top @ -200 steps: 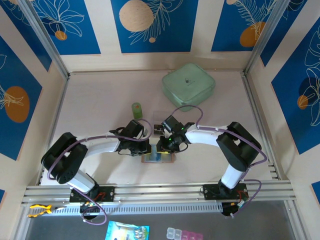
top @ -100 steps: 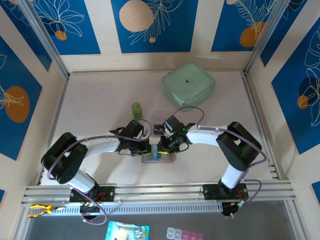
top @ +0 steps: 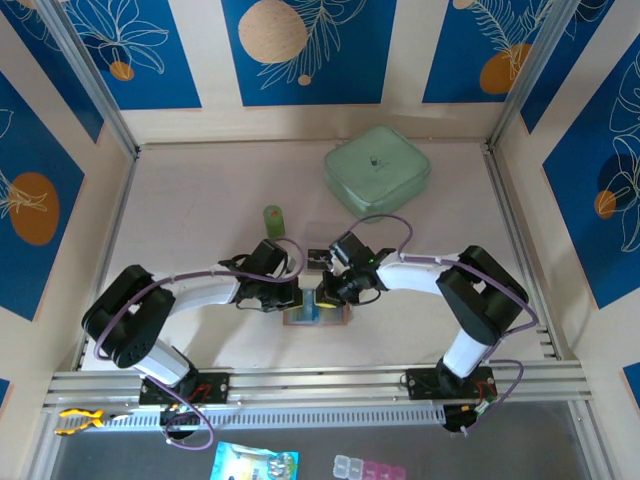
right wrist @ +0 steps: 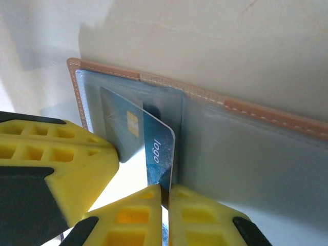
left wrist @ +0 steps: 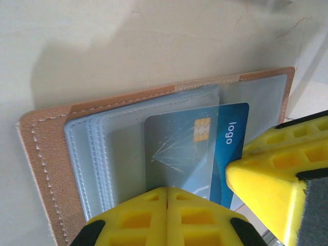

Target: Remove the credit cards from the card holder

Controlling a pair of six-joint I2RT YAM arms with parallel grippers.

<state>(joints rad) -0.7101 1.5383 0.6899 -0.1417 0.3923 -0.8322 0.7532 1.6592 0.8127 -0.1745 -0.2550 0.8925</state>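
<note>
The open card holder (left wrist: pixel 46 138) lies flat on the desk (left wrist: pixel 154 36) between the arms. The right gripper (right wrist: pixel 166 201) pinches a corner of the blue credit card (right wrist: pixel 156 151), which is partly out of its clear sleeve (left wrist: pixel 128 154). The left gripper (left wrist: pixel 167 212), closed and empty, seems to pin the holder. The card looks thin, stiff and slick, so it is best taken firmly by its edge.

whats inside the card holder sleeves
One blue card with a gold chip, half out of a clear sleeve, its edge pinched by the right fingers. The stacked sleeves hide any other cards.
</note>
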